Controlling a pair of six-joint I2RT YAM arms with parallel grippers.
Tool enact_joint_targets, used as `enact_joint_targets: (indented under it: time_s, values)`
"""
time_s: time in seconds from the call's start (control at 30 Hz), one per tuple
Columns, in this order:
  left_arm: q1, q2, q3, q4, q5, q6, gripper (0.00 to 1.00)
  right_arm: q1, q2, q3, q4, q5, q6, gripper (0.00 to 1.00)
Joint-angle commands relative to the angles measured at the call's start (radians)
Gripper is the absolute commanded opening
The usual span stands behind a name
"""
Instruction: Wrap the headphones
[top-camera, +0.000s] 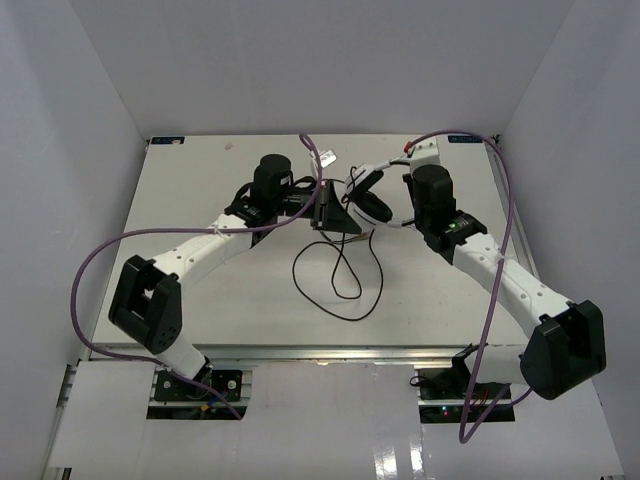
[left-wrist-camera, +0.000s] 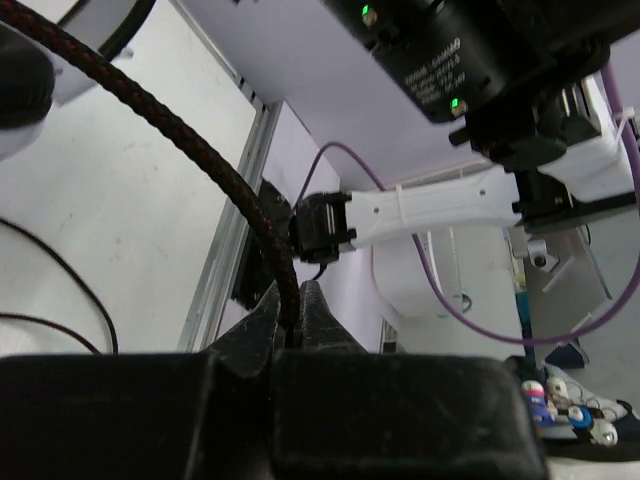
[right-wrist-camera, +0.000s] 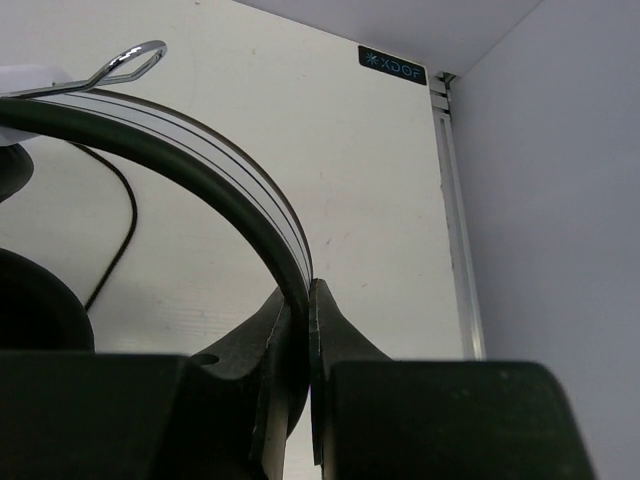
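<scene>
Left fingers (left-wrist-camera: 258, 335) clenched on braided cable (left-wrist-camera: 200, 160); right fingers (right-wrist-camera: 338, 328) clenched on headband (right-wrist-camera: 205, 172).

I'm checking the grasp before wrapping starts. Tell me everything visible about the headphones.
The white-and-black over-ear headphones are gripped at two places over the white table. The right hand pinches the dark headband, backed by a white striped strip; the left hand pinches the braided black cable, whose slack loops on the table.
</scene>
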Motion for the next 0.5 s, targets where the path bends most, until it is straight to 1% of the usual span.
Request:
enact_joint_targets:
  time_s: [0.0, 0.07, 0.13, 0.27, 0.37, 0.47]
  values:
    - [-0.055, 0.079, 0.157, 0.084, -0.129, -0.153, 0.0, 0.005, 0.037, 0.147, 0.063, 0.003, 0.235, 0.08]
    - [-0.058, 0.132, 0.229, 0.038, -0.155, -0.153, 0.0, 0.006, 0.054, 0.168, 0.041, -0.036, 0.261, 0.08]
    - [-0.053, 0.169, 0.293, -0.04, -0.195, -0.111, 0.0, 0.007, 0.048, 0.163, 0.012, -0.073, 0.282, 0.08]
    - [-0.054, 0.254, 0.387, -0.048, -0.164, -0.122, 0.0, 0.005, 0.01, 0.125, 0.006, -0.162, 0.312, 0.08]
    - [-0.076, 0.259, 0.371, -0.068, -0.149, -0.107, 0.0, -0.006, 0.01, 0.138, 0.005, -0.164, 0.33, 0.08]
    - [-0.102, 0.208, 0.302, -0.093, -0.172, -0.057, 0.0, -0.047, 0.018, 0.173, -0.004, -0.19, 0.375, 0.08]
